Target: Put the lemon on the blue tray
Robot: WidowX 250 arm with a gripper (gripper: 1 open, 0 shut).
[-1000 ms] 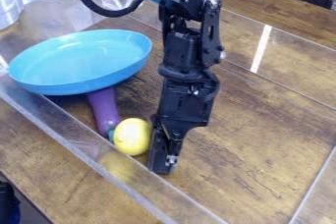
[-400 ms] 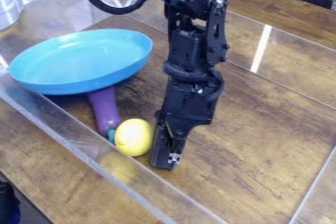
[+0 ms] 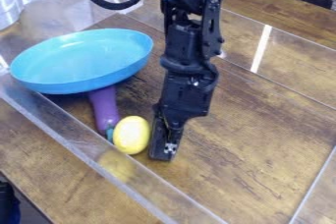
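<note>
Camera view, looking down over a wooden table (image 3: 262,159) from the front, past a clear plastic wall (image 3: 79,149) that runs diagonally across the near left corner. Nearest to the viewer, my claw (image 3: 164,149) points steeply down at the tabletop with its jaws drawn together, holding nothing. It stands just to the right of the lemon (image 3: 130,134), close enough that it may be touching the fruit's side, though I cannot be sure from this angle. The lemon rests on the wood, hemmed between my claw and the plastic wall, not yet gripped. I judge my closed fingers are placed to nudge it clear of the wall. Just behind the lemon lies a purple eggplant (image 3: 101,105), its far end tucked under the blue tray (image 3: 79,59). That tray sits farther back on the left, tilted where it rests on the eggplant, and nothing is in it. My black arm rises behind.
</note>
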